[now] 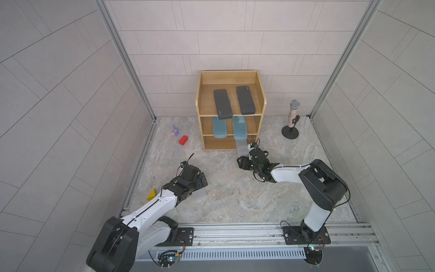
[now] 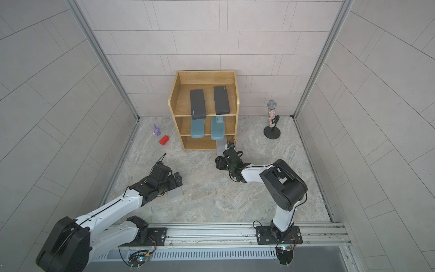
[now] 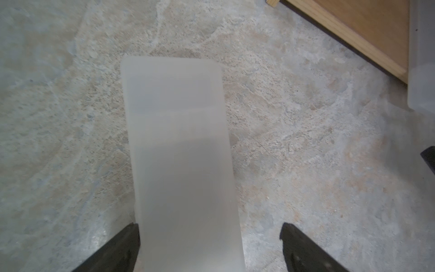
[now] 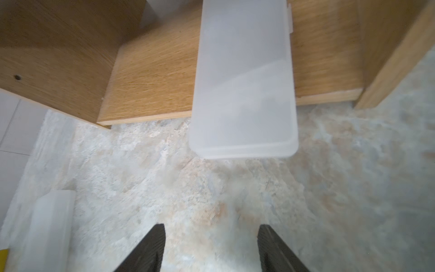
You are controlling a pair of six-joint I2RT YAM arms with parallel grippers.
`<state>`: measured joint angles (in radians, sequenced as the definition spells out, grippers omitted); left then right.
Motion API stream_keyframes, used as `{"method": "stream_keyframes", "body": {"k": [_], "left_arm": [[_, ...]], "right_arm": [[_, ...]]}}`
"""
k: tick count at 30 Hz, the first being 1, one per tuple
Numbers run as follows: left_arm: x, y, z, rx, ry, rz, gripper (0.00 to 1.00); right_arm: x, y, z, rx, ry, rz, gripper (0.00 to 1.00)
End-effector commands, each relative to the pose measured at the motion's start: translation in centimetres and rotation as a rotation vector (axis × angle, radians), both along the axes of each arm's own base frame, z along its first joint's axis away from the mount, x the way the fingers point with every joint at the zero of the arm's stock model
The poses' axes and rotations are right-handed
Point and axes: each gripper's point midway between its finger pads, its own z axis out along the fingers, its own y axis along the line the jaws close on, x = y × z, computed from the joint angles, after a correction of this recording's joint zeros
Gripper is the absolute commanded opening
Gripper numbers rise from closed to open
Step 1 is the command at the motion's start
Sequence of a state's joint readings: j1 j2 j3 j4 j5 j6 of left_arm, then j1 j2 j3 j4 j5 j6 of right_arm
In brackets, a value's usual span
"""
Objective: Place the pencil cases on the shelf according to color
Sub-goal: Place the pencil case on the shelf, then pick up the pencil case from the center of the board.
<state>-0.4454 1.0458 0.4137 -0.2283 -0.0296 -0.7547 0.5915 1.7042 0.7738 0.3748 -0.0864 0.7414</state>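
Ahead of the right gripper, parted and empty: frosted case half inside the shelf. Between spread jaws of the left gripper: second frosted case, ungripped.

shelf light oak, fine grain | black pencil cases matte | teal pencil cases translucent | frosted pencil cases pale grey | block red | wedge yellow | toy figure purple | microphone silver mesh head, speckled glitter handle, black stand | tabletop marbled grey and beige | walls pale grey tiles
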Motion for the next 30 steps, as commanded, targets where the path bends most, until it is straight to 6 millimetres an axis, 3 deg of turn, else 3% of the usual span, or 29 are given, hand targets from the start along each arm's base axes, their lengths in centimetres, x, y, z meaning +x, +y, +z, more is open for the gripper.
{"method": "stream_keyframes", "body": {"k": [1,13,17,23,30], "left_arm": [[-0.6,-0.3,-0.4,-0.032,0.008,-0.003,1.0],[-1.1,-3.6,-0.3,-0.065,-0.011,-0.049,1.0],[-1.5,-2.0,1.2,-0.016,-0.042,-0.013,1.0],[-2.3,2.6,4.7,0.084,-0.173,0.096,1.0],[-2.2,3.5,4.1,-0.067,-0.102,0.156,1.0]], "right_arm": [[-1.6,-0.2,1.9,-0.017,-0.038,0.025,0.73],[-7.8,-0.2,4.0,-0.111,-0.076,0.12,0.98],[-9.5,0.5,3.8,-0.126,-0.095,0.198,1.0],[-11.2,5.2,4.1,-0.263,-0.124,0.397,1.0],[-12.8,11.6,3.2,-0.299,-0.14,0.526,1.0]]}}
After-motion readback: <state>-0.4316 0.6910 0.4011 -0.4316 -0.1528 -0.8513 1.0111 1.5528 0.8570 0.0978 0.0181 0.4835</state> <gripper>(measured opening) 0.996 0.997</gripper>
